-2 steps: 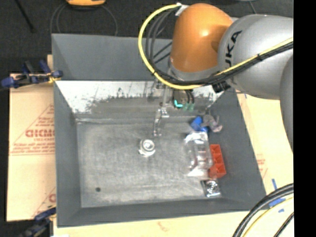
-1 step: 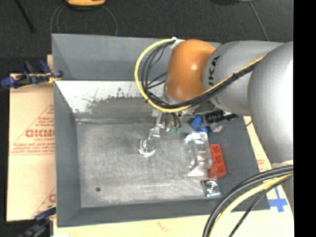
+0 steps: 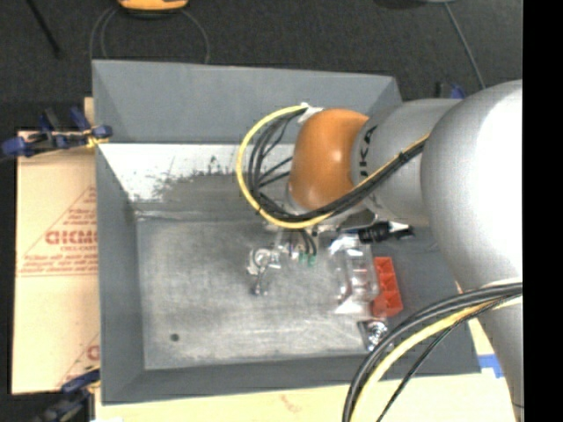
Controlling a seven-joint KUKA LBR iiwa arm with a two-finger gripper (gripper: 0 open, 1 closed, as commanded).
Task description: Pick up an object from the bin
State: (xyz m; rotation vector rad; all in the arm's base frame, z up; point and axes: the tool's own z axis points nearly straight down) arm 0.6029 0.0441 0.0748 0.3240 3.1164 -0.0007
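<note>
— Clear plastic piece (image 3: 350,280): where does it lie?
— On the right part of the bin (image 3: 119,262) floor, well right of the middle. Its long axis runs up and down the view, with the lower end leaning slightly right. Neither end can be told as a front.
— And reading from the left?
— First comes a small dark speck (image 3: 174,337) on the bare floor near the lower left corner. Then comes the gripper (image 3: 262,271), low over bare floor about the middle and apart from the plastic. Whether it is spread or closed cannot be told. Right of it lies the plastic, and just beside that a red block (image 3: 385,287) with its long axis the same way. Below those two, by the near wall, lies a small shiny metal thing (image 3: 374,331).
— And the arm?
— Its orange cover (image 3: 321,161) sits above the gripper, looped by cables.
</note>
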